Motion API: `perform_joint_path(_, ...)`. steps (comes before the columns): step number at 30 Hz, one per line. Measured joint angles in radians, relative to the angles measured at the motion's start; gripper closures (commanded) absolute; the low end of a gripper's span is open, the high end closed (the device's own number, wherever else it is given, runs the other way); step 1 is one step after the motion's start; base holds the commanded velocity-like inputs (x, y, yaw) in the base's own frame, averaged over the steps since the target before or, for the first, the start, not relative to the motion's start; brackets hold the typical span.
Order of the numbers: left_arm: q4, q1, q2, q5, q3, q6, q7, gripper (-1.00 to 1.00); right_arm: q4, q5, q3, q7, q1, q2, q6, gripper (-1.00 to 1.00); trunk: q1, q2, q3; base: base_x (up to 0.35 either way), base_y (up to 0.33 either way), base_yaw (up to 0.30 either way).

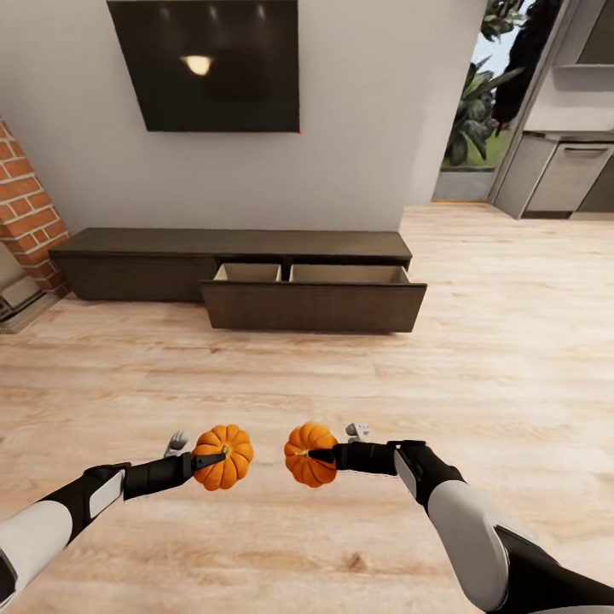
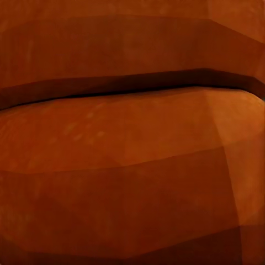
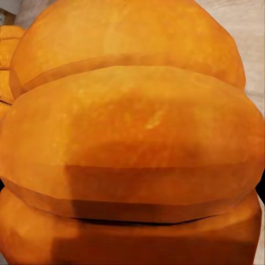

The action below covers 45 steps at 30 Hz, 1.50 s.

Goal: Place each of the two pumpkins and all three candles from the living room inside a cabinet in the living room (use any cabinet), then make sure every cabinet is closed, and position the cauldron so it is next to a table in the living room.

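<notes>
Two pumpkins are carried side by side above the wood floor (image 1: 477, 341), near the robot and well short of the cabinet (image 1: 230, 256). The left pumpkin (image 1: 223, 457) is clenched in the left gripper (image 1: 213, 459); the right pumpkin (image 1: 309, 454) is grasped by the right gripper (image 1: 320, 454). Each is judged rigid, light and smooth-skinned, so the ribbed flanks (grooves offer purchase) are preferred over the stem. Both forearms are extended forward and angled inward, wrists roughly level, fingers pointing toward each other. An open drawer (image 1: 314, 294) with a pale interior is presented at the cabinet's right half, far ahead. In both wrist views, orange rind is pressed close against the lens.
</notes>
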Motion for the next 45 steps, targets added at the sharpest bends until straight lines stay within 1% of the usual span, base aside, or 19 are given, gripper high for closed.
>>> perform_joint_path(5,0.000,0.000,0.000,0.000,-0.001,0.000,0.000,1.00,0.000,0.000,0.000,0.000,0.000,0.000,-0.001,1.00,0.000,0.000,-0.001,0.336,0.000,-0.028)
perform_joint_path(16,0.000,0.000,0.000,0.000,-0.001,0.000,0.000,1.00,0.000,0.000,-0.001,0.000,0.001,0.000,-0.001,1.00,0.000,0.000,-0.001,0.336,0.000,-0.248)
perform_joint_path(33,0.000,0.000,-0.002,0.000,-0.001,0.000,0.000,1.00,0.001,0.000,0.000,0.000,0.002,0.000,-0.003,1.00,0.000,0.000,-0.001,0.337,0.000,-0.011)
perform_joint_path(34,0.000,0.000,-0.002,-0.001,-0.001,0.000,0.000,1.00,0.002,0.001,0.000,-0.003,0.002,0.000,-0.002,1.00,0.000,0.000,-0.001,0.337,0.000,0.000)
perform_joint_path(37,0.000,0.000,-0.002,-0.001,-0.001,0.000,0.000,1.00,0.001,0.003,0.000,-0.058,0.001,0.001,-0.002,1.00,0.000,0.000,-0.001,0.337,0.000,0.000)
perform_joint_path(39,0.000,0.000,-0.002,-0.001,-0.001,0.000,0.000,1.00,0.000,0.000,0.000,-0.077,0.002,0.001,-0.001,1.00,0.000,0.000,-0.001,0.337,0.000,0.000)
perform_joint_path(45,0.000,0.000,-0.002,-0.001,-0.001,0.000,0.000,1.00,0.001,-0.003,-0.001,-0.087,0.002,-0.002,-0.003,1.00,0.000,0.000,-0.001,0.337,0.000,0.000)
